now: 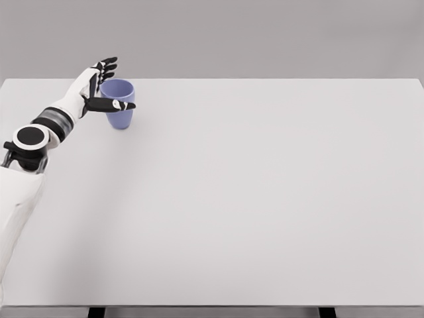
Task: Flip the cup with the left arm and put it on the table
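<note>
1. Left hand (105, 83): positioned at the cup (118, 103), on its left flank, arm entering from the lower left edge of the view.
2. Hand state: fingers spread, not curled into a fist; thumb (112, 105) laid across the front of the cup wall, remaining fingers (106, 65) raised beside and behind the rim on the cup's left.
3. Grip: cup set between thumb and fingers; thumb appears to touch the wall, but firm closure around the cup cannot be confirmed from this view.
4. Cup: blue-violet, upright, open mouth facing up, narrower at the base than at the rim.
5. Cup support: base appears to rest on the table (252, 199); a slight lift cannot be ruled out.
6. Cup location: near the table's far edge, toward its left end, well away from the near edge.
7. Table: white, flat top, extending right and forward of the cup; dark legs (96, 311) visible under the near edge, well apart from the cup.
8. Left forearm: white with a dark banded wrist section and a round black-and-white joint cap, lying left of and nearer than the cup.
9. Background beyond the cup: plain grey wall (265, 33).
</note>
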